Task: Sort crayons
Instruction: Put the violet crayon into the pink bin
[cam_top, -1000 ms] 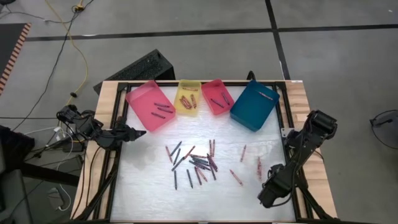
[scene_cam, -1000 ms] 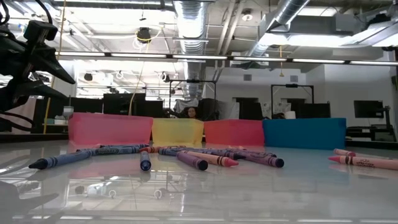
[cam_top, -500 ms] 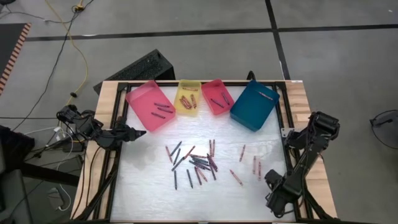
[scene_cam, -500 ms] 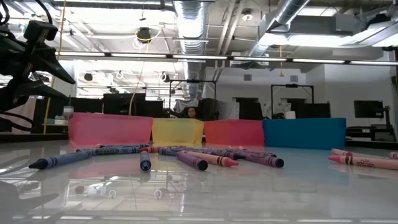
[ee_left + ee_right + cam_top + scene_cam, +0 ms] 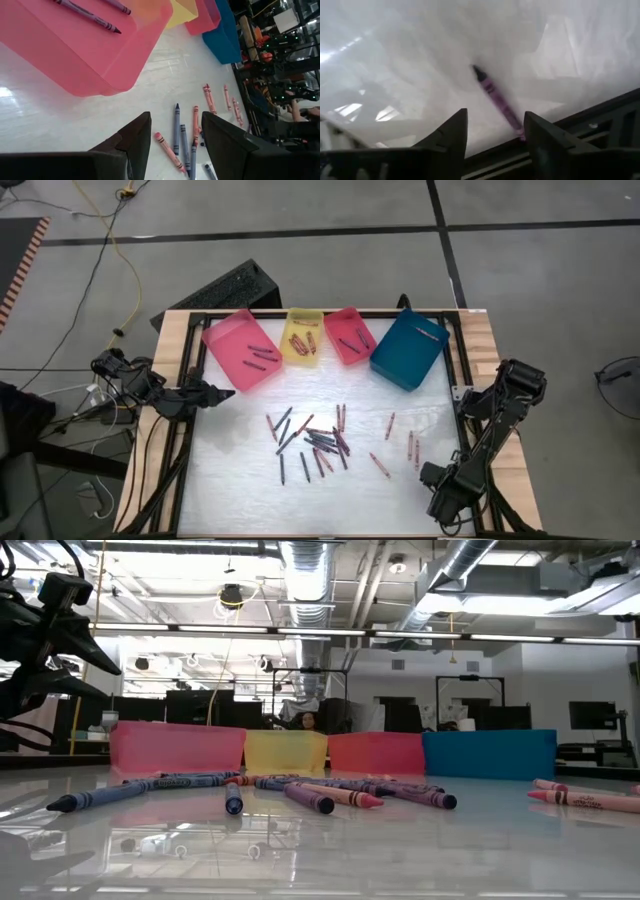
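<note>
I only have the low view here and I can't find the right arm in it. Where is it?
Observer: The right gripper is low over the table's near right corner.
Operator: Holding anything?
Observer: No, its jaws stand open; a purple crayon lies loose on the table just ahead of them.
Operator: What's inside the pink tray?
Observer: A few purple-wrapped crayons on its floor.

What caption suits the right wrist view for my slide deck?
Right gripper open over a purple crayon lying near the white table's edge.
</note>
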Motion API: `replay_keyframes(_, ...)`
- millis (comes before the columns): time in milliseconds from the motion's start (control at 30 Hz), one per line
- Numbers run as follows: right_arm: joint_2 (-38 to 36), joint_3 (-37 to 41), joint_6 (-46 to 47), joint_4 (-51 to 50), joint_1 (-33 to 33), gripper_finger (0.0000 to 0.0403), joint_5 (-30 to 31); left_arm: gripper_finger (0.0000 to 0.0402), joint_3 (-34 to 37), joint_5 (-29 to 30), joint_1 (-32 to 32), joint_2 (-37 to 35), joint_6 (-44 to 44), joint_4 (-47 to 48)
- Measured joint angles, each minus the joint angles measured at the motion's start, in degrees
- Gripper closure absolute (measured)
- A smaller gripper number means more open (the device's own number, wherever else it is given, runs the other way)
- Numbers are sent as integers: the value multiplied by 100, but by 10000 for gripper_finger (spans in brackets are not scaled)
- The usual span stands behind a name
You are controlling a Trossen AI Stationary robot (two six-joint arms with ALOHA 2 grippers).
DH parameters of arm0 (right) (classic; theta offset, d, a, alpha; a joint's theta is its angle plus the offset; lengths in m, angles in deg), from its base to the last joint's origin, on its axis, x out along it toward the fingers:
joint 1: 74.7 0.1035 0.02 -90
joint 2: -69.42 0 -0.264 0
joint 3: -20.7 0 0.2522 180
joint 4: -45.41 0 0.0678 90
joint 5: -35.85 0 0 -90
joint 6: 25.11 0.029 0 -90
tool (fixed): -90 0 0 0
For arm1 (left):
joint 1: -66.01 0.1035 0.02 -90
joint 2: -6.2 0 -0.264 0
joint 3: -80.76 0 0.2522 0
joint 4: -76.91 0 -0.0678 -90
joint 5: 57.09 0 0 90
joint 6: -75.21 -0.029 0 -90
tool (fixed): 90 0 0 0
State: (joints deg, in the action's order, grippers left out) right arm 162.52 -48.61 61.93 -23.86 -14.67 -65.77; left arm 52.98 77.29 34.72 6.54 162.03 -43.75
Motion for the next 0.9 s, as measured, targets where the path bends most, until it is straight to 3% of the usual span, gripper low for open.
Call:
replay_keyframes(367, -27, 743, -6, 1160, -61, 254, -358, 236, 0, -20, -2, 0, 0, -2)
replay_keyframes(700, -18, 748, 426, 1237, -194, 392, -428, 236, 0, -20, 0, 0, 0, 0)
replay_keyframes(900, 15, 508, 260, 1275, -382, 396, -348, 236, 0, -15, -1, 2, -2, 0)
